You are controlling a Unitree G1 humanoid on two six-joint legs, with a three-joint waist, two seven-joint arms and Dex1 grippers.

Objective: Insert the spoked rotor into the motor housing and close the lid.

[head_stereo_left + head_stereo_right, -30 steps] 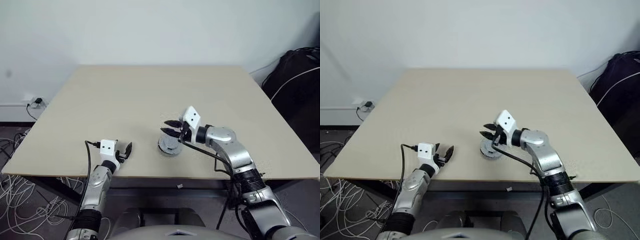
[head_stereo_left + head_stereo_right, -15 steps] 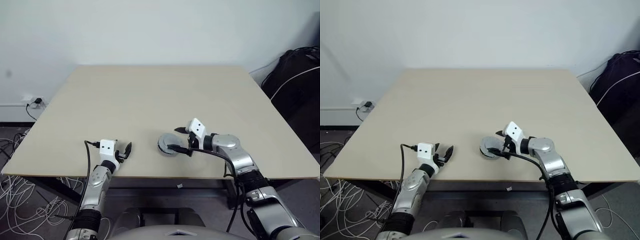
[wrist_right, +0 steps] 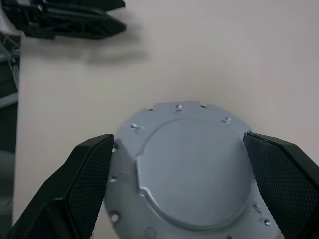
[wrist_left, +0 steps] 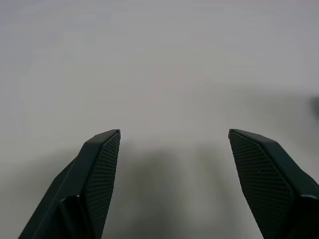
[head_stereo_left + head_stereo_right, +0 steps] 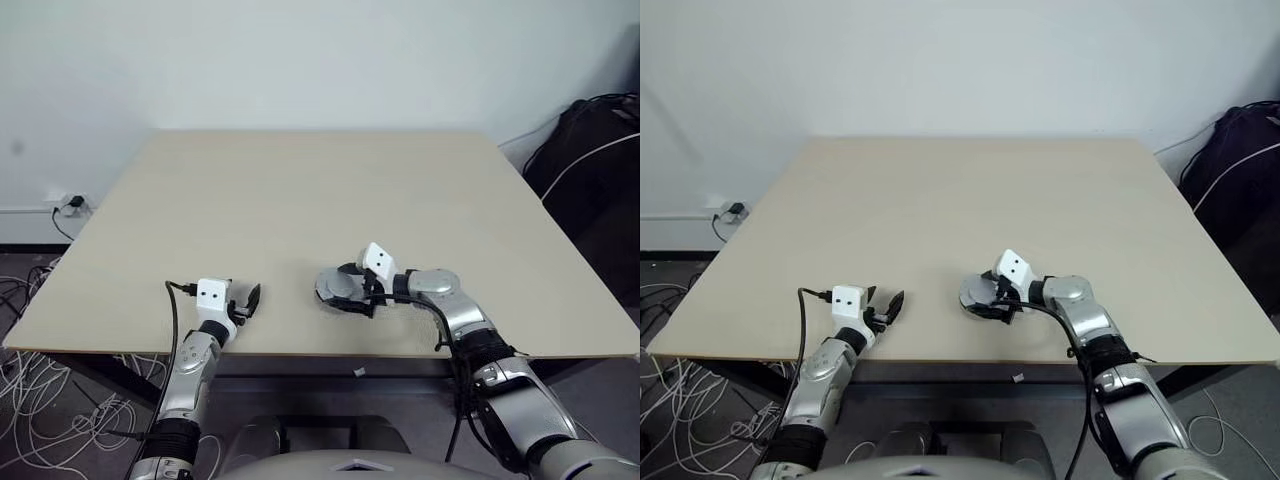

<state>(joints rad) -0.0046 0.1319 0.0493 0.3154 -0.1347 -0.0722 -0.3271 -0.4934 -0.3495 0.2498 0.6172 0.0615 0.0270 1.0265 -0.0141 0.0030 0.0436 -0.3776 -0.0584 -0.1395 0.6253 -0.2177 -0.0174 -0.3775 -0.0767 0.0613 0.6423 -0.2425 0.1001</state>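
A round grey metal lid (image 3: 189, 174) with a smooth raised centre and small rim holes lies flat near the table's front edge (image 5: 333, 286). It covers whatever is under it, so the motor housing and the spoked rotor are hidden. My right gripper (image 3: 178, 142) is low over the table, open, with one finger on each side of the lid's rim (image 5: 350, 289). I cannot tell whether the fingers touch it. My left gripper (image 5: 250, 298) rests near the front left edge, open and empty (image 4: 174, 133), well apart from the lid.
The beige table (image 5: 300, 190) stretches back to a white wall. A black bag (image 5: 600, 150) stands off the table's right side. Cables (image 5: 40, 400) lie on the floor at the left. My left gripper also appears beyond the lid (image 3: 75, 22).
My right gripper has come down from above the lid and widened. Its fingers now stand on both sides of the lid at table height. The left arm has not moved.
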